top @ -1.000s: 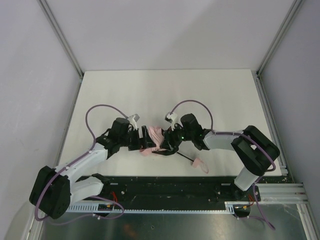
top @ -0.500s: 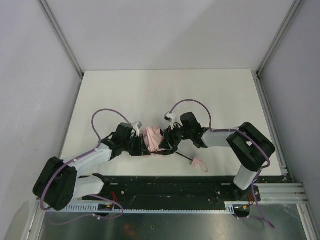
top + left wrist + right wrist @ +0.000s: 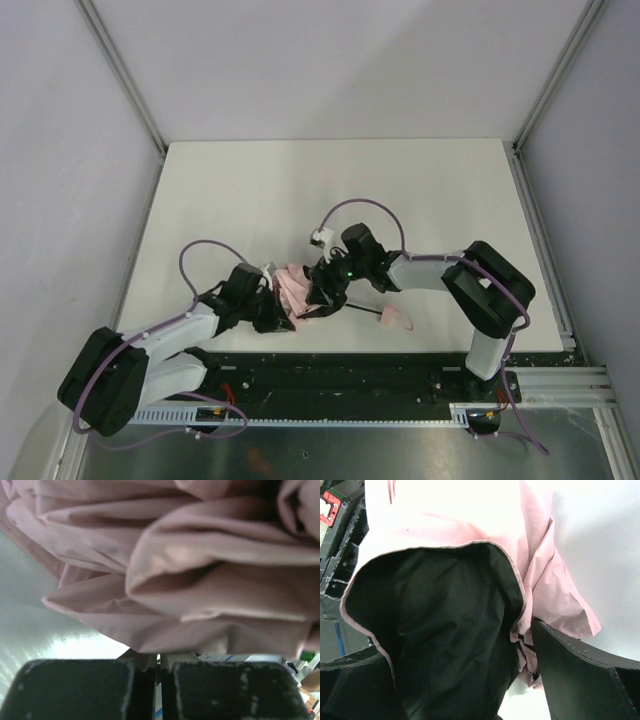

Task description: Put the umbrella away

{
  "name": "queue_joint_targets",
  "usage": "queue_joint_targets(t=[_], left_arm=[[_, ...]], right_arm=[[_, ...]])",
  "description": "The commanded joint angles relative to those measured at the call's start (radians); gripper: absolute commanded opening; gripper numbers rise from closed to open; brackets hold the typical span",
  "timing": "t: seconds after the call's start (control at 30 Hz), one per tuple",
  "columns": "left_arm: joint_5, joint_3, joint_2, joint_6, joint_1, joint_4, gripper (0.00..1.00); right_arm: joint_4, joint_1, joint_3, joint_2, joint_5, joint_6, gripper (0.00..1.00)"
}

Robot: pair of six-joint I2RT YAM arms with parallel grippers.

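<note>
Both grippers and the umbrella (image 3: 293,288) have slid toward the lower left of the top view, the bundle now lying near the table's (image 3: 300,190) front edge. Its pale pink cloth is crumpled into soft, rounded folds with a matte black lining showing inside one fold. A thin black shaft (image 3: 362,313) runs right to the small pink handle (image 3: 398,321). The left gripper's (image 3: 278,312) rough black pads (image 3: 75,690) are pressed almost together, pinching a fabric edge. The right gripper's (image 3: 318,293) fingers (image 3: 580,680) stand apart with cloth bunched between them; whether they squeeze it cannot be told.
</note>
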Motion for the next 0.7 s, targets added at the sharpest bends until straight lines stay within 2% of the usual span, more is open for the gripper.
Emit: queue_joint_targets(t=[0.0, 0.17, 0.27, 0.3, 0.33, 0.37, 0.47, 0.53, 0.6, 0.67], left_arm=[[-0.040, -0.007, 0.031, -0.038, -0.014, -0.055, 0.00], [-0.078, -0.028, 0.023, -0.063, -0.015, -0.059, 0.00], [-0.102, -0.050, -0.042, -0.081, -0.015, -0.072, 0.00], [-0.106, -0.057, -0.068, -0.088, -0.015, -0.074, 0.00], [-0.108, -0.064, -0.099, -0.095, -0.014, -0.078, 0.02], [-0.109, -0.069, -0.146, -0.102, -0.016, -0.082, 0.08], [-0.103, -0.087, -0.311, -0.121, -0.015, -0.095, 0.33], [-0.107, -0.091, -0.428, -0.125, -0.015, -0.109, 0.40], [-0.125, -0.076, -0.505, -0.125, -0.012, -0.143, 0.43], [-0.129, -0.051, -0.528, -0.136, -0.010, -0.168, 0.48]], right_arm=[[-0.113, 0.056, 0.095, 0.074, 0.076, -0.111, 0.87], [-0.207, 0.143, 0.130, 0.132, 0.246, -0.198, 0.90], [-0.236, 0.192, 0.136, 0.179, 0.387, -0.217, 0.85], [-0.245, 0.205, 0.139, 0.199, 0.437, -0.219, 0.80], [-0.272, 0.215, 0.142, 0.215, 0.477, -0.220, 0.69], [-0.293, 0.221, 0.141, 0.227, 0.506, -0.217, 0.55], [-0.308, 0.227, 0.126, 0.239, 0.528, -0.190, 0.30], [-0.284, 0.218, 0.107, 0.227, 0.511, -0.158, 0.12], [-0.240, 0.192, 0.090, 0.208, 0.456, -0.123, 0.03], [-0.207, 0.153, 0.076, 0.187, 0.381, -0.081, 0.01]])
